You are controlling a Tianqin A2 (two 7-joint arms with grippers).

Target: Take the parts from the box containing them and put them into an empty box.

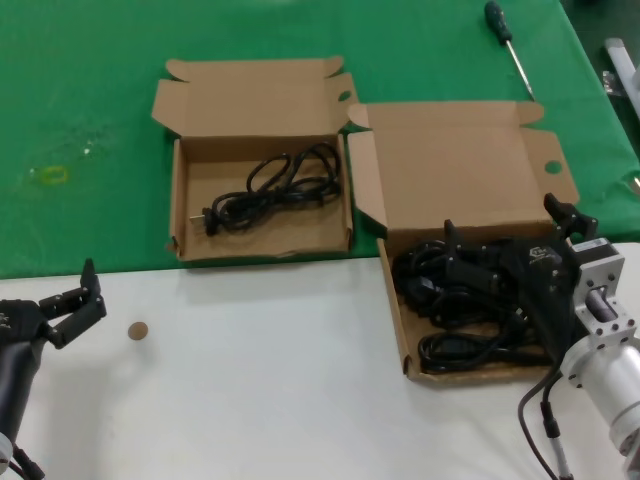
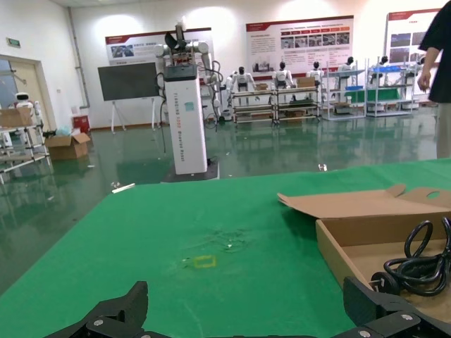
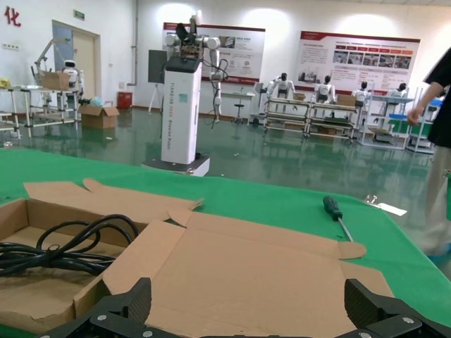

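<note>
A green cloth (image 1: 90,120) covers the far part of the table, and bare white tabletop (image 1: 260,380) runs along the near edge. Beyond it lies a large hall with a glossy grey-green floor (image 2: 282,151) and white walls hung with poster boards (image 3: 356,60). A white pillar-like stand (image 2: 187,116) rises mid-floor, with metal shelf racks (image 2: 352,91) lining the back wall and a door (image 3: 84,60) at one side.
</note>
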